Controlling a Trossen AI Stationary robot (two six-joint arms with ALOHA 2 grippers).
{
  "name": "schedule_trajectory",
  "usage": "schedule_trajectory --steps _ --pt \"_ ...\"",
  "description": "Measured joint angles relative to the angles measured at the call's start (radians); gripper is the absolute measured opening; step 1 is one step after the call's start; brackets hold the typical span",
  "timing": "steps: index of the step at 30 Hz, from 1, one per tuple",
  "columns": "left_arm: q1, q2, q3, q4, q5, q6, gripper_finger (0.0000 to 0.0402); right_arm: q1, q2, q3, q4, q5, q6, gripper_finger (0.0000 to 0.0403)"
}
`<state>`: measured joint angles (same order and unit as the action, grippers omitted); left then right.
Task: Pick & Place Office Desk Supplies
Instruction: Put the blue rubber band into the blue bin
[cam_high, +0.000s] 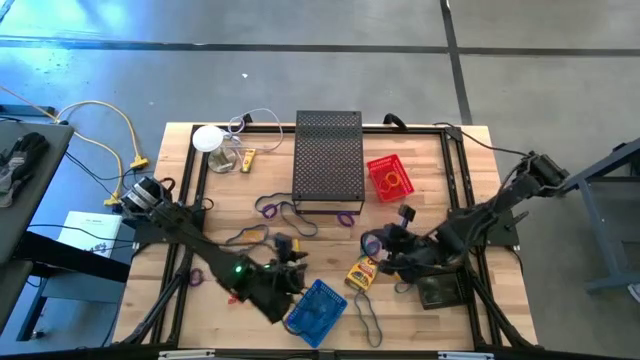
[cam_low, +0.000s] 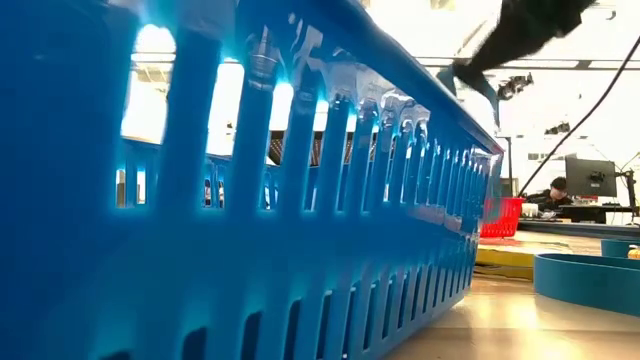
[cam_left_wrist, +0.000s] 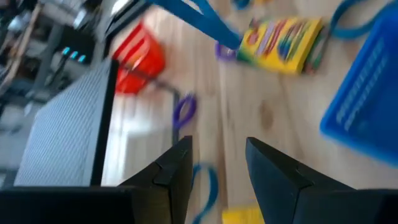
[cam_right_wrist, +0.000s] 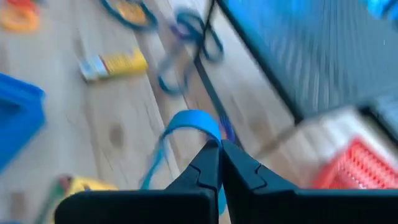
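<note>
A blue rubber-band loop (cam_right_wrist: 186, 127) is clamped between the closed jaws of the right gripper (cam_high: 378, 243), which hangs over the counter (cam_high: 480, 200) in front of the black mesh box (cam_high: 328, 160), toward that box's right front corner. A yellow packet (cam_high: 362, 273) lies just in front of this gripper, further from the mesh box. A purple loop (cam_high: 269, 206) lies at the left front corner of the mesh box, and another purple loop (cam_high: 345, 218) lies at its right front corner. The left gripper (cam_high: 293, 270) hovers in front of the mesh box with its jaws apart and nothing between them, just beside the blue basket (cam_high: 318, 308). A red basket (cam_high: 389, 176) sits just to the right of the mesh box. A white round object (cam_high: 208, 138) stands well to the left of the mesh box.
</note>
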<state>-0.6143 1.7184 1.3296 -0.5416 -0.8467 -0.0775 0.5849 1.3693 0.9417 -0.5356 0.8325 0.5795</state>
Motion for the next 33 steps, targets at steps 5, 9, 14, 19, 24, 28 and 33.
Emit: schedule_trajectory --steps 5,9,14,19,24,28,33 --pt "0.074 0.0 0.0 0.231 0.096 0.193 0.014 0.013 0.0 0.0 0.219 0.001 -0.246 0.0002" --pt "0.121 0.0 0.0 0.356 0.154 0.205 0.014 0.016 0.021 0.001 0.313 -0.031 -0.354 0.0002" --pt "0.18 0.0 0.0 0.415 0.342 0.09 0.014 0.041 0.031 0.001 0.346 -0.052 -0.394 0.0002" --pt "0.241 0.0 0.0 0.443 0.589 -0.027 0.014 0.068 0.031 0.001 0.372 -0.048 -0.424 0.0002" --pt "0.281 0.0 0.0 0.446 0.671 -0.058 0.014 0.089 0.031 0.001 0.408 -0.052 -0.453 0.0002" --pt "0.296 0.0 0.0 0.464 0.731 -0.051 0.014 0.09 0.031 0.001 0.413 -0.049 -0.458 0.0002" --pt "0.298 0.0 0.0 0.531 0.776 -0.052 0.014 0.068 0.031 0.001 0.425 -0.047 -0.482 0.0002"
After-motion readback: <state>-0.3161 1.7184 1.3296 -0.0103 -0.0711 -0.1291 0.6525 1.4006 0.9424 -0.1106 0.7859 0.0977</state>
